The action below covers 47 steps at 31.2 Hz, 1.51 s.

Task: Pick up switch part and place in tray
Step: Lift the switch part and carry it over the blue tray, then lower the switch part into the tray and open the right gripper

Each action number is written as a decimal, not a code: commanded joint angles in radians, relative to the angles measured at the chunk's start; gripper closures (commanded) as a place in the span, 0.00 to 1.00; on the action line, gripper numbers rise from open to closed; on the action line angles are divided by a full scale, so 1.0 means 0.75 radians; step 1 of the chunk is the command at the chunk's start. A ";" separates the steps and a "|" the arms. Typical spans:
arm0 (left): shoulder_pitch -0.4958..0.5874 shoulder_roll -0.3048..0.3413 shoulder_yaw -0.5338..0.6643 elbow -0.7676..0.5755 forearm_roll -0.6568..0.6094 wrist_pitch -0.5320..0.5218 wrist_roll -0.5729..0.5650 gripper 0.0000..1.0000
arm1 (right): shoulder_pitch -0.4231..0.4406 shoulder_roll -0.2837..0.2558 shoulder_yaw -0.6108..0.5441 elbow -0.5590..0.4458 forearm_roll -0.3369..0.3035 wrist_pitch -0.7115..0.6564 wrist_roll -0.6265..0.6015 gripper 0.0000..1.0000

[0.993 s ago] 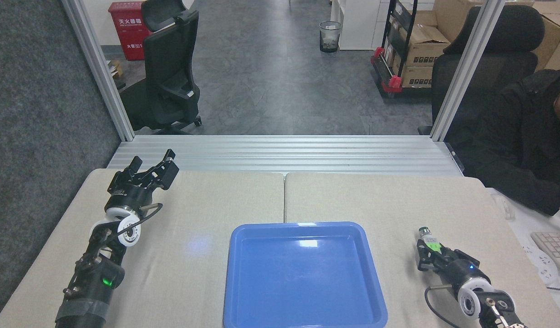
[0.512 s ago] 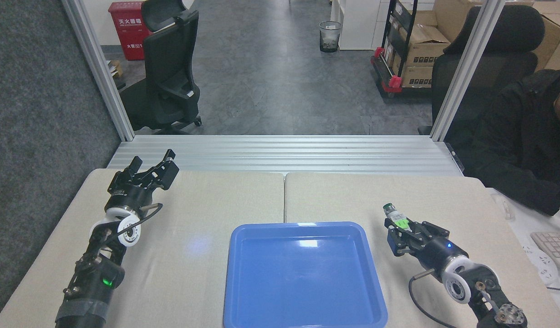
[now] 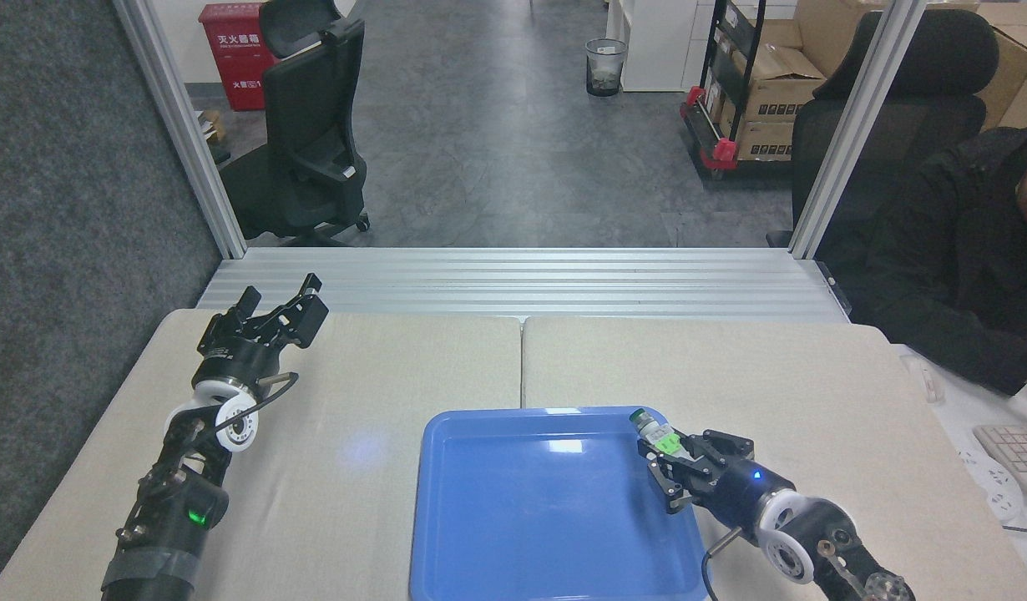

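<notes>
**Right claw holds the switch part over the tray's right rim**

Right claw [image 3: 668,467] is clamped on the switch part [image 3: 657,432], its dark fingers closed around the part's green block. The part sticks out past the fingertips, tilted up and to the left, with the dark round cap at its far end and the silvery collar just below it. Part and fingertips sit over the far right corner of the tray [image 3: 513,534], right at the raised rim; whether the part touches the tray cannot be told. A small blue light glows on the claw's body, and the arm runs back to the lower right edge of view, crossing the tray's right rim.

Left claw [image 3: 278,307] is well apart from the tray, at the far left of the table [image 3: 731,367], pointing away toward the metal rails. Its fingers stand spread with nothing between them.

The tray's blue floor is bare and glossy, with a pale glare near its far edge.

A person [image 3: 964,250] in dark clothes sits at the right edge
</notes>
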 commanded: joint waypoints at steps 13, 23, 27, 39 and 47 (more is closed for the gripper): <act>0.000 0.000 -0.031 0.000 0.000 0.001 -0.002 0.00 | 0.032 0.046 0.186 -0.058 0.027 0.005 0.004 1.00; 0.000 0.000 -0.031 0.000 0.000 0.001 0.000 0.00 | 0.030 0.083 0.182 -0.048 0.025 0.007 0.004 0.95; 0.000 0.000 -0.031 0.000 0.000 0.001 0.000 0.00 | 0.030 0.089 0.180 -0.034 0.021 0.009 0.008 0.58; 0.000 0.000 -0.031 0.000 0.000 0.001 0.000 0.00 | 0.016 0.087 0.115 -0.036 -0.051 0.009 0.020 0.28; 0.000 0.000 -0.031 0.000 0.000 0.001 0.000 0.00 | -0.021 0.069 -0.171 -0.052 -0.124 0.005 0.026 0.27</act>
